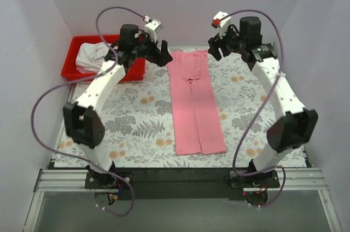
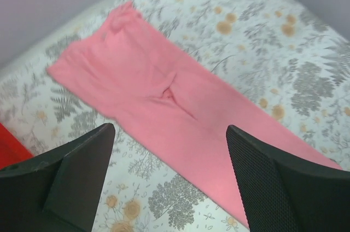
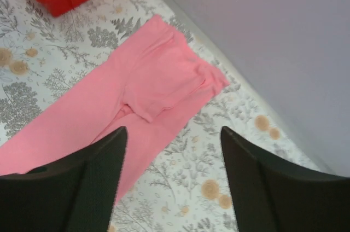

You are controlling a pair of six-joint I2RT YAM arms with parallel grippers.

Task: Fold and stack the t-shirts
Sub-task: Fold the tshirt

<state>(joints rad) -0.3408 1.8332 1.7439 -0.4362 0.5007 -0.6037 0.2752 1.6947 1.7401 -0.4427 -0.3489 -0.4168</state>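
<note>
We saw the pink t-shirt point(image 1: 194, 100) lying flat on the floral tablecloth point(image 1: 136, 111). It was folded into one long, narrow strip that ran from the far edge of the table toward the arm bases. Its sides were turned in toward the middle, leaving a seam down its length and a small pucker of cloth about a third of the way from its far end.

The left gripper point(image 1: 156, 54) hung in the air just to the left of the pink t-shirt's far end. Its jaws were spread wide and held nothing. In the left wrist view its two dark fingers point(image 2: 71, 172) framed the strip from above, with bare cloth showing between them, and they did not touch it.

The right gripper point(image 1: 219, 48) hung just to the right of the same far end. It too was spread wide and empty. In the right wrist view its fingers point(image 3: 257, 183) stood on either side of the folded collar end, clear of the fabric.

The red bin point(image 1: 76, 70) sat well to the left of the pink t-shirt's far end, beyond the left gripper. The white t-shirt point(image 1: 90, 57) lay crumpled inside it, unfolded, apart from the pink one.
</note>
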